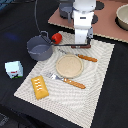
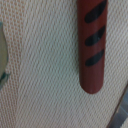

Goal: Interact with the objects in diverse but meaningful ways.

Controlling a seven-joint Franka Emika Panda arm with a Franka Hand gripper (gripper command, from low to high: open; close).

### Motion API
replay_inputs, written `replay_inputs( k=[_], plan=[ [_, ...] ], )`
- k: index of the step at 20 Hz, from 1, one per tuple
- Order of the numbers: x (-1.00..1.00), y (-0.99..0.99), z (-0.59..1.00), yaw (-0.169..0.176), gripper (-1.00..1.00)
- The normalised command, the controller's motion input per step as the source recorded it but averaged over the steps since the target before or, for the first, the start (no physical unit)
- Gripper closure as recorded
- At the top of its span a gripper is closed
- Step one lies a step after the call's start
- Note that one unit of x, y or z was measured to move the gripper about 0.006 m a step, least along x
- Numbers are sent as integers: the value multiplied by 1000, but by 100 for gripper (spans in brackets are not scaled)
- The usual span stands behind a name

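Note:
A brown sausage (image 1: 75, 46) with dark stripes lies on the woven placemat (image 1: 95, 75); the wrist view shows it close up (image 2: 92, 47), flat on the mat. My gripper (image 1: 83, 42) hangs low right over its end nearer the exterior view's right, and the jaw gap is wide. The grey handled pot (image 1: 39, 48) stands at the mat's corner on the exterior view's left, with the red tomato (image 1: 57, 37) just behind it. A white-and-teal milk carton (image 1: 14, 69) sits off the mat. The yellow ridged bread piece (image 1: 40, 86) lies on the mat's near corner.
A round tan plate (image 1: 68, 66) sits mid-mat, its rim showing in the wrist view (image 2: 2, 55). An orange-handled knife (image 1: 82, 57) and fork (image 1: 69, 81) flank it. A brown board (image 1: 107, 20) with a bowl (image 1: 122, 16) lies behind the arm.

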Motion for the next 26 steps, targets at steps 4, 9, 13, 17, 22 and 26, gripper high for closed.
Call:
replay_inputs(
  k=[4,9,13,17,22,26],
  plan=[
    [163,99,-206,34,-100],
    [168,67,-148,32,100],
    [214,24,-100,25,100],
    [265,5,-91,14,100],
    [315,0,-48,3,100],
    [339,-4,-4,0,100]
  ],
)
